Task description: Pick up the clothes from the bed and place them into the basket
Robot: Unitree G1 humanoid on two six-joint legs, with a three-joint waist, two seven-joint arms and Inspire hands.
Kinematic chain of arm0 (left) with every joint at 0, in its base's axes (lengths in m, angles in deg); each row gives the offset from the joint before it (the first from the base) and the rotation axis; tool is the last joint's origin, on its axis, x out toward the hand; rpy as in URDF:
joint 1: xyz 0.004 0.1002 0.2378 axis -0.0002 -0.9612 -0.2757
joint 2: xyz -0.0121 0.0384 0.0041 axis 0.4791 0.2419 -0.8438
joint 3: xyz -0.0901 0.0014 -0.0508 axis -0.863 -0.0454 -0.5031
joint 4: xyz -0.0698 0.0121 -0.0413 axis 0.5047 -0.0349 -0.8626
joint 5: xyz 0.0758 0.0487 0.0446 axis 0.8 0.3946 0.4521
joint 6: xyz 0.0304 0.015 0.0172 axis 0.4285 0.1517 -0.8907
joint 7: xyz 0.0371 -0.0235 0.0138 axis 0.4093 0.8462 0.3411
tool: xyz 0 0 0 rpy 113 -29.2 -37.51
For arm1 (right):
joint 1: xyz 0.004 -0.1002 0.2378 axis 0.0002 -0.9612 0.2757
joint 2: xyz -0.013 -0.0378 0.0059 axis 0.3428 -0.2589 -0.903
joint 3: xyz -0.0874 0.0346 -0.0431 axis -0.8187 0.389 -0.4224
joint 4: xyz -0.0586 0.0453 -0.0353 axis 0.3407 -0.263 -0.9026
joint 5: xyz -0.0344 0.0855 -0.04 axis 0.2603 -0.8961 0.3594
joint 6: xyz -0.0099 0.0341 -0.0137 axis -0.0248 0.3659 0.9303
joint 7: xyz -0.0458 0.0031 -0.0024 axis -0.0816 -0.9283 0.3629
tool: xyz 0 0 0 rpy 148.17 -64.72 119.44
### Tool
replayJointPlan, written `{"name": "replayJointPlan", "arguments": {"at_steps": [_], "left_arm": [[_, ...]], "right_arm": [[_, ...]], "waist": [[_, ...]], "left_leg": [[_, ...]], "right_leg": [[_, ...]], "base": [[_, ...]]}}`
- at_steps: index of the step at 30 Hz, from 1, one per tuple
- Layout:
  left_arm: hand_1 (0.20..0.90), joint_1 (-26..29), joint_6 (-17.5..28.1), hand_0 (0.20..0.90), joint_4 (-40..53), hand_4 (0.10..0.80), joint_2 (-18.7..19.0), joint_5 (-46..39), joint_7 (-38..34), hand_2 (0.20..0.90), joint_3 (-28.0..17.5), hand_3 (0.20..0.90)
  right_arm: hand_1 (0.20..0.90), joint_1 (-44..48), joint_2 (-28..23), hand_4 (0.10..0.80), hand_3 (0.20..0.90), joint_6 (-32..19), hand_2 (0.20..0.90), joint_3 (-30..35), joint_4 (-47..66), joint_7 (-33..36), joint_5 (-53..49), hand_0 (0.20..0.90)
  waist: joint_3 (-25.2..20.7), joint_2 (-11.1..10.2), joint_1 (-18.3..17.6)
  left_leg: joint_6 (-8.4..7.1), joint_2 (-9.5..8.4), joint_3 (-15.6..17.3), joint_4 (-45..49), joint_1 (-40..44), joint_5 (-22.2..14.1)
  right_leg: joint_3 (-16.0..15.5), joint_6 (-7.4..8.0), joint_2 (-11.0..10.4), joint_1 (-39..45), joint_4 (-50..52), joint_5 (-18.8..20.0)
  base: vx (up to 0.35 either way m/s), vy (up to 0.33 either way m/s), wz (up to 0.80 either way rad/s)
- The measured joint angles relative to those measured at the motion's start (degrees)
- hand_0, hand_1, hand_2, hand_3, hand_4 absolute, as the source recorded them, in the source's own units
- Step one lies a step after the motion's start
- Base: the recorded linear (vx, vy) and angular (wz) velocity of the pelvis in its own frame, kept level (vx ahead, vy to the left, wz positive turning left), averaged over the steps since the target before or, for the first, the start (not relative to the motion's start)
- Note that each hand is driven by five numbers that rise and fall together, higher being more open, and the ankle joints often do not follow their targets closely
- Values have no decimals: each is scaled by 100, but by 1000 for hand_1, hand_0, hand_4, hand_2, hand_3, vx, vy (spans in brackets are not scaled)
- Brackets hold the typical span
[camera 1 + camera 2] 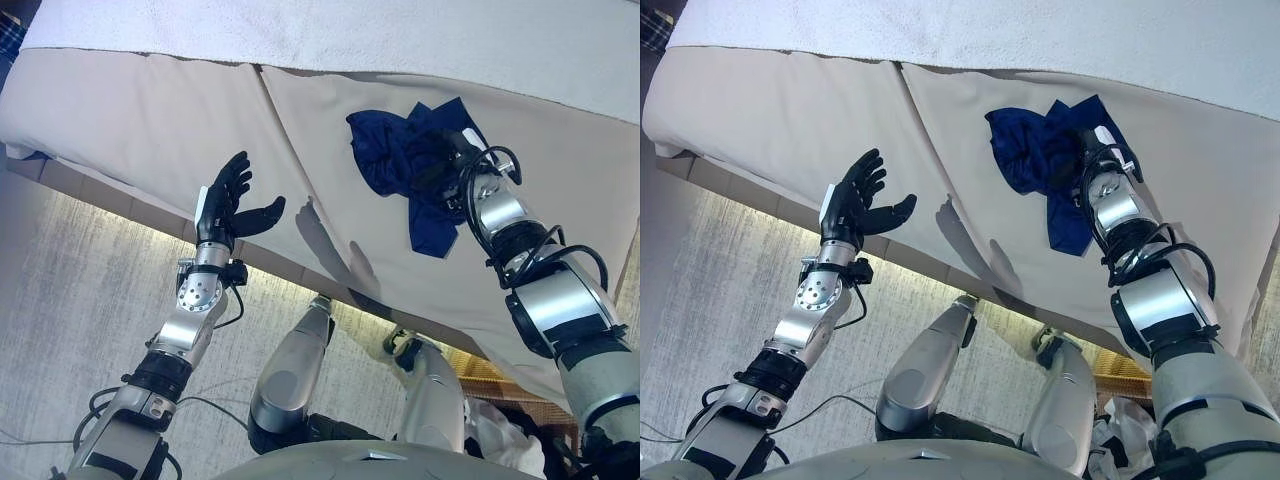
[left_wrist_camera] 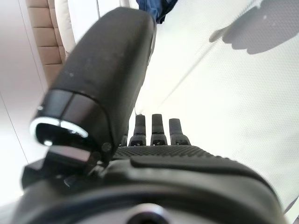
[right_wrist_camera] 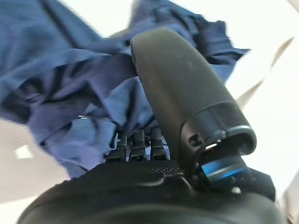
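step: grasping | right hand (image 3: 154,154) pressed into crumpled navy blue cloth garment (image 1: 400,150), finger closure unclear | left hand (image 1: 225,205) spread, empty, well apart | next: likely clamp, lift

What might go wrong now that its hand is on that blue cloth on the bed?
The right hand is on one part of the crumpled blue cloth, and its fingers are buried in the folds, so the grip may be weak and the cloth could slip out when lifted. A long tail hangs toward the bed edge and could drag or snag. The left hand is open and off to the side, so it gives no backup.
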Motion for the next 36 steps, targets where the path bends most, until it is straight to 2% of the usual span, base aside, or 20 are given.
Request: {"name": "replayJointPlan", "arguments": {"at_steps": [4, 8, 9, 10, 11, 12, 13, 14, 25, 29, 33, 34, 36], "left_arm": [[900, -20, -1, 900, 119, 800, 14, 1, -77, 900, 220, 900], [900, 0, -1, 900, 258, 800, 26, 2, -135, 900, 388, 900], [900, 0, -1, 900, 303, 800, 29, 1, -155, 900, 416, 900], [900, -3, -1, 900, 341, 800, 29, 1, -159, 900, 425, 900], [900, -4, -1, 900, 355, 800, 28, 1, -160, 900, 426, 900], [900, -9, -1, 900, 364, 800, 29, 1, -169, 900, 426, 900], [900, -15, -1, 900, 369, 800, 31, 1, -192, 900, 425, 900], [900, -15, -1, 900, 369, 800, 32, 1, -201, 900, 425, 900], [900, -35, -3, 900, 396, 800, 72, -1, -267, 900, 422, 900], [900, -37, -6, 900, 397, 800, 77, 1, -289, 900, 413, 900], [900, -63, -52, 900, 395, 800, 88, 2, -326, 900, 406, 900], [900, -18, -97, 900, 405, 800, 77, 2, -333, 900, 396, 900], [900, -15, -286, 900, 415, 800, 87, 1, -412, 900, 345, 900]], "right_arm": [[900, 265, -49, 800, 900, 326, 900, -439, -243, -140, 874, 900], [900, 461, -52, 800, 900, 442, 900, -721, -378, -308, 1429, 900], [867, 531, -57, 762, 862, 468, 867, -738, -418, -341, 1428, 867], [749, 568, -67, 624, 724, 503, 749, -737, -419, -357, 1427, 749], [712, 590, -76, 580, 680, 513, 712, -737, -434, -358, 1427, 712], [493, 608, -84, 325, 425, 505, 493, -737, -468, -353, 1425, 493], [352, 625, -88, 160, 260, 505, 352, -737, -506, -341, 1423, 352], [300, 635, -103, 100, 200, 503, 300, -736, -528, -328, 1423, 300], [300, 573, -304, 100, 200, 314, 300, -708, -574, 72, 1070, 300], [300, 316, -346, 100, 200, 238, 300, -610, -252, 310, 695, 300], [300, 90, -418, 100, 200, 125, 300, -327, 382, 447, 9, 300], [300, 23, -522, 100, 200, 119, 300, -192, 636, 439, -156, 300], [300, -154, -654, 100, 200, 41, 300, 62, 1169, 481, -438, 300]], "waist": [[17, 27, -10], [21, 35, 5], [26, 45, -2], [28, 49, 1], [29, 52, 2], [39, 72, 1], [42, 78, 0], [42, 78, -2], [44, 79, -89], [52, 71, -149], [54, 56, -294], [66, 34, -413], [62, 22, -508]], "left_leg": [[36, -14, 16, 168, -196, -34], [52, -44, 38, 364, -366, -77], [54, -56, 38, 426, -426, -86], [58, -66, 39, 457, -465, -96], [58, -84, 43, 483, -491, -96], [66, -93, 42, 524, -512, -102], [74, -93, 44, 539, -529, -113], [76, -94, 49, 542, -548, -113], [115, -58, 160, 605, -455, -137], [155, 28, 224, 432, -21, -165], [166, 147, 330, 142, 528, -178], [177, 207, 419, 85, 641, -221], [173, 300, 591, -122, 998, -210]], "right_leg": [[26, -12, -54, -210, 193, -33], [62, -43, -108, -378, 378, -90], [63, -48, -123, -423, 421, -100], [73, -53, -139, -469, 466, -104], [83, -57, -160, -506, 490, -110], [89, -56, -163, -512, 501, -112], [97, -30, -166, -525, 505, -129], [101, -24, -167, -538, 501, -133], [167, -41, -131, -435, 437, -88], [190, -73, -9, -5, 181, -59], [225, -43, 173, 549, -278, 67], [329, -50, 229, 666, -395, 71], [416, 31, 356, 1001, -751, 289]], "base": [[3, 9, 0], [0, 0, 0], [0, 0, 0], [0, 0, 0], [0, 0, 0], [0, 0, 0], [-30, 4, 0], [-43, 8, -1], [-30, 5, -4], [-4, 33, -13], [40, 58, -19], [146, 86, -26], [94, 38, -40]]}}
